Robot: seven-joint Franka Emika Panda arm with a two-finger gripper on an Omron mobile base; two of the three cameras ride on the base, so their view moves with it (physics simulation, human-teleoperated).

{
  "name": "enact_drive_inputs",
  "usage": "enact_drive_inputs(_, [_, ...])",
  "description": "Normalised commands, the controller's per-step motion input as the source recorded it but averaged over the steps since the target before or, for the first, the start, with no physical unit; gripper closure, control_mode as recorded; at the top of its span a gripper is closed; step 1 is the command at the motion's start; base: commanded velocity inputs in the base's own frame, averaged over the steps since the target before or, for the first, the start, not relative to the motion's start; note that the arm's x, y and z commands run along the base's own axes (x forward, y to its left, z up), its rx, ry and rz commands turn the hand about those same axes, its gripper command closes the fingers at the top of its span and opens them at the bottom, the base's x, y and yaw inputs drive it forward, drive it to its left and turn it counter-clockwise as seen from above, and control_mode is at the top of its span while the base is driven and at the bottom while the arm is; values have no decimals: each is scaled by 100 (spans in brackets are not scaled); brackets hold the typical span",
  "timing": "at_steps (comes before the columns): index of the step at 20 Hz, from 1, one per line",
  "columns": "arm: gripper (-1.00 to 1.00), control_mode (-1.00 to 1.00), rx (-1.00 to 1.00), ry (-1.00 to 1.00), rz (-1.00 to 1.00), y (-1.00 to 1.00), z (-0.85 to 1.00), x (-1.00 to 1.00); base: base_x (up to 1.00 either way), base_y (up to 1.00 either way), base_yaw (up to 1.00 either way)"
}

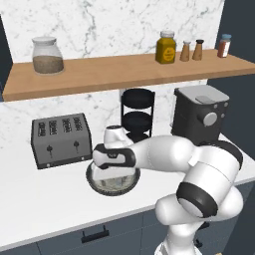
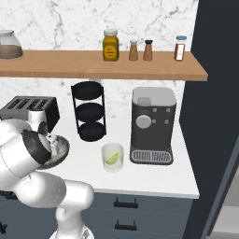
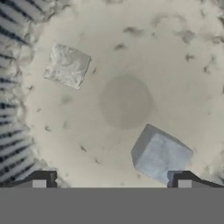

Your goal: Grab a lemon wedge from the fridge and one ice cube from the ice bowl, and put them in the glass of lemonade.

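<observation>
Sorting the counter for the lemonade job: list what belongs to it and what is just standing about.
Belongs to the job:
wide shallow dark-rimmed ice bowl
two pale ice cubes inside it
pale tumbler of lemonade with a yellow-green lemon wedge
open gripper

Standing about:
dark grey toaster
black coffee machine
black tiered rack

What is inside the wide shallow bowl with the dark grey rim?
In the hand view, the speckled grey-white bowl holds two pale ice cubes: one upper left, one lower right. In both base views the arm hides most of the bowl's inside.
</observation>
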Motion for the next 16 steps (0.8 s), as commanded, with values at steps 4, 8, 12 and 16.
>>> enact_drive_inputs(4, [-100, -100, 0, 0, -19, -12, 0, 0, 0, 0, 0])
enact_drive_inputs(8, [-100, -100, -1, 0, -18, -4, 1, 0, 0, 0, 0])
enact_drive_inputs(12, [-100, -100, -7, 0, -5, 0, 0, 0, 0, 0, 0])
enact_drive_inputs(16, [-100, -100, -4, 0, 0, 0, 3, -8, 0, 0, 0])
